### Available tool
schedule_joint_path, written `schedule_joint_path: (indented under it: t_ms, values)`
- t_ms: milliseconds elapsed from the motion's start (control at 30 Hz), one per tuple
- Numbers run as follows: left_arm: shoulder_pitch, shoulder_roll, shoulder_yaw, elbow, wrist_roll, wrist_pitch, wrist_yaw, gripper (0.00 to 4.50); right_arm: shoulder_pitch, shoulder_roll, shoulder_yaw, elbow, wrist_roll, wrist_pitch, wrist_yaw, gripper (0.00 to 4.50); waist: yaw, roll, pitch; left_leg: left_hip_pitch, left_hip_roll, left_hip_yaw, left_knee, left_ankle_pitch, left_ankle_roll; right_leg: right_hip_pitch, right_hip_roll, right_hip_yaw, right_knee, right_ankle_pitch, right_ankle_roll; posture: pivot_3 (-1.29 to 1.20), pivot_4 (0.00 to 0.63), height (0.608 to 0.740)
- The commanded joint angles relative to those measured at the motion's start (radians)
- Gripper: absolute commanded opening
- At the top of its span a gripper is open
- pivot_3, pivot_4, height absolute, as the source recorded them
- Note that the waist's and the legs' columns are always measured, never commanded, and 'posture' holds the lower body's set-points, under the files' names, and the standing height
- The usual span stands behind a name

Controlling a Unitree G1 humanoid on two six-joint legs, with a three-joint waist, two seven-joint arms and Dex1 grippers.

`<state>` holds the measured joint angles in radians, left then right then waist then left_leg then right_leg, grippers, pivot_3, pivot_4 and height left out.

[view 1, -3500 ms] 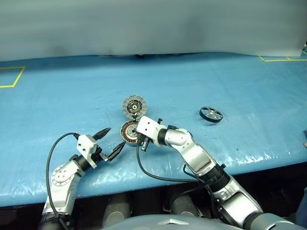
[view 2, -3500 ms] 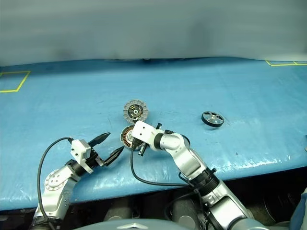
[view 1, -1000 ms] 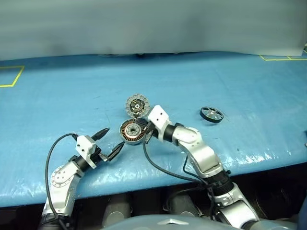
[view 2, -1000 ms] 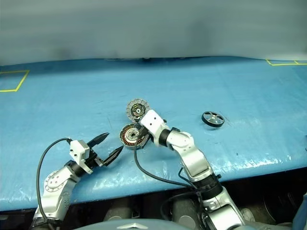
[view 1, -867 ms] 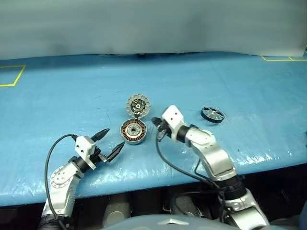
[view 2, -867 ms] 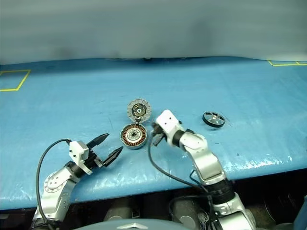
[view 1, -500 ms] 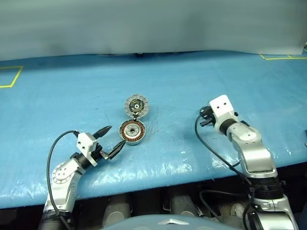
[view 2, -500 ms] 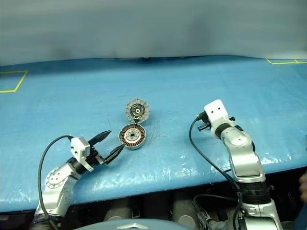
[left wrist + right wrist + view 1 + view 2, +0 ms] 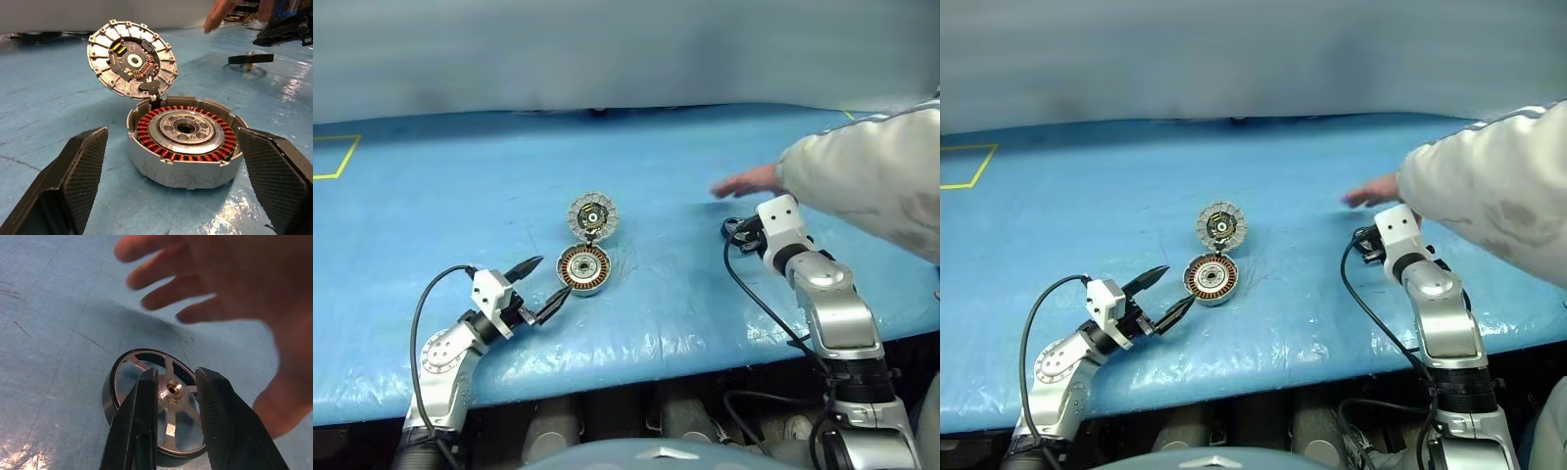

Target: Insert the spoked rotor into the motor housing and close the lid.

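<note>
- Rotor position: the spoked rotor (image 9: 156, 418) lies flat on the blue table cover (image 9: 460, 196), directly ahead of and just below the right gripper (image 9: 173, 391), whose two black fingers straddle the rotor's brass centre hub with a narrow gap between them, part open and holding nothing.
- Axis: being a ring, the rotor has no long axis; its hub points up, and silver spokes run out to the dark rim, so my guess is the fingers will take a spoke or the hub.
- Nearer arm: the right gripper is right at the rotor; the left gripper (image 9: 536, 288) is well apart from it.
- Left gripper: fingers spread wide and empty, with the motor housing (image 9: 185, 139) sitting between and just beyond the fingertips.
- Lid: the lid (image 9: 132, 58) stands raised on the housing's far rim, ribbed inner face showing.
- Risk: a person's hand (image 9: 230, 298) hovers just beyond the rotor, close to the right gripper.
- Count: one rotor, one housing, one lid, two grippers, one person's hand.
</note>
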<state>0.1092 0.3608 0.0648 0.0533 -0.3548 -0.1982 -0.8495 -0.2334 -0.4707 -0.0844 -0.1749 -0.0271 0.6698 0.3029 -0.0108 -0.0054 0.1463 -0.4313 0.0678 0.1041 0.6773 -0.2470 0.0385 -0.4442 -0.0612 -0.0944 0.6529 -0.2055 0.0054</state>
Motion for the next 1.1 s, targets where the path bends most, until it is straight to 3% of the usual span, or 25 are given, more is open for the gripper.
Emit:
schedule_joint_path:
  t_ms: [33,567,1100]
  values:
    - [0.000,0.006,0.002,-0.011,0.002,-0.001,0.004,4.50,-0.013,-0.004,-0.035,-0.039,0.009,0.004,-0.014,1.24,0.000,0.000,0.000,0.000,0.000,0.000,0.000,0.000,0.000,0.000,0.000,0.000,0.000,0.000,0.000,0.00,0.150,0.740]
    - [-0.014,0.004,-0.008,0.000,0.004,0.000,0.005,4.50,0.034,-0.002,-0.010,-0.212,0.127,0.070,0.088,1.24,0.001,0.000,0.000,0.000,0.000,0.000,0.000,0.000,0.000,0.001,0.000,0.000,-0.001,0.001,0.002,0.00,0.150,0.740]
    - [-0.009,0.010,-0.004,-0.003,0.005,-0.006,0.010,4.50,-0.060,0.099,0.166,-0.192,0.234,0.010,0.191,1.24,0.000,0.000,0.000,0.000,0.000,-0.001,0.001,0.000,0.000,0.001,0.000,0.000,0.000,0.003,0.005,0.00,0.150,0.740]
